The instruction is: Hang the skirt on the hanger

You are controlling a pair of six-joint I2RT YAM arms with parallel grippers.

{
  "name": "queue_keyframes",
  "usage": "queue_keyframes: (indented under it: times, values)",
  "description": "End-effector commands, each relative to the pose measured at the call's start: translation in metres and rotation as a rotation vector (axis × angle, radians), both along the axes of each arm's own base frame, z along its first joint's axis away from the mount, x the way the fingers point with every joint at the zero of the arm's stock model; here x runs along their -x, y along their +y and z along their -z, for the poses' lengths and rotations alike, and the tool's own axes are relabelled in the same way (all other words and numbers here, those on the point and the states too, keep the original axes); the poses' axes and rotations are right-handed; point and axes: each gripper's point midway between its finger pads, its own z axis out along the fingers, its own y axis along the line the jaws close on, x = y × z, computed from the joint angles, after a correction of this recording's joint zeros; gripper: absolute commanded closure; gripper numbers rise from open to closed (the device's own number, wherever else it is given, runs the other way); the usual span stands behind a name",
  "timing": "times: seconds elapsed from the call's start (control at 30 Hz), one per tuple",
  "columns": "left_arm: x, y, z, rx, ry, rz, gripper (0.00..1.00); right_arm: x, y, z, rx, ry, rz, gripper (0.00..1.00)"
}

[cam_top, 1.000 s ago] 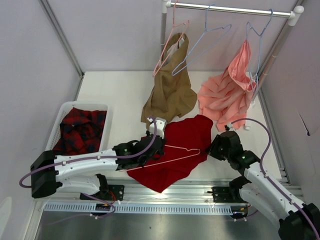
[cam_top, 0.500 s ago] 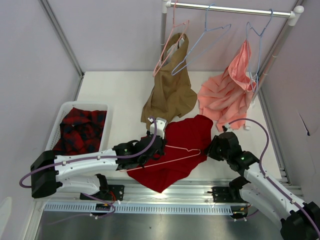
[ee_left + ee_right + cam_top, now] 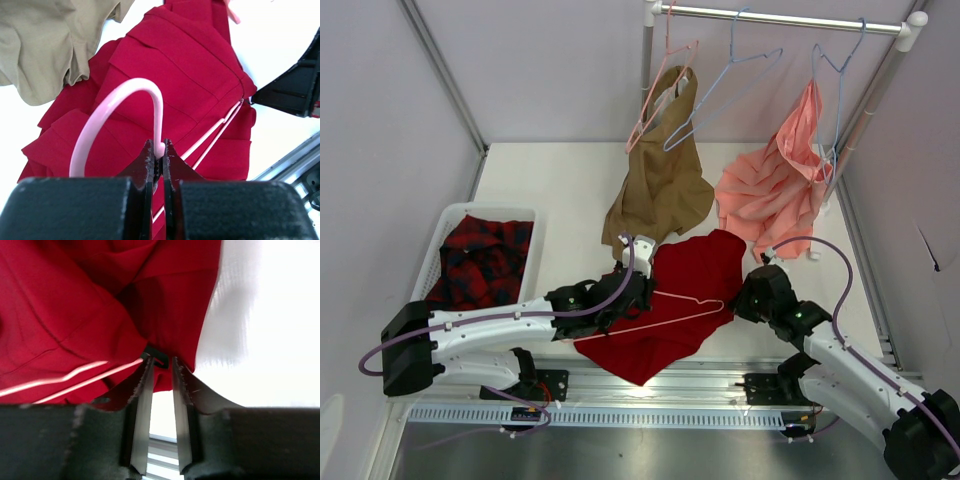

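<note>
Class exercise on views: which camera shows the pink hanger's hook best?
Left wrist: the hook arcs large, pinched in the left gripper. Top view shows the whole hanger small over the skirt; right wrist only two thin bars.

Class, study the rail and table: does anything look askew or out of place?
Yes. The tan garment hangs lopsided from the rail, hem slumped onto the table. The hanger is held by its hook over the crumpled skirt, not threaded into it.
</note>
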Motion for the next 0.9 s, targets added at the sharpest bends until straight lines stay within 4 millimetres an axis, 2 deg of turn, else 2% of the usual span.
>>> queue_keyframes:
  times: [0.0,0.27,0.43,0.7,0.87]
  values:
    - [-0.0022,-0.0083,-0.0157,0.056,-0.033,0.026,1.00,-0.0085,-0.0035,-0.0039,0.013,-0.035,0.036,0.78]
    - [-0.0021,-0.0080,-0.0159,0.052,-0.033,0.027,1.00,-0.0138,0.0012,-0.0068,-0.007,-0.065,0.027,0.85]
    - [-0.0033,-0.0084,-0.0139,0.050,-0.034,0.021,1.00,-0.0144,0.0038,-0.0091,-0.020,-0.069,0.018,0.99]
    - [-0.0041,-0.0107,-0.0164,0.069,-0.043,0.023,1.00,-0.0127,0.0033,-0.0085,-0.014,-0.055,0.015,1.00]
    - [-0.0042,-0.0111,-0.0197,0.083,-0.053,0.027,1.00,-0.0105,0.0002,-0.0070,0.003,-0.043,0.017,0.94]
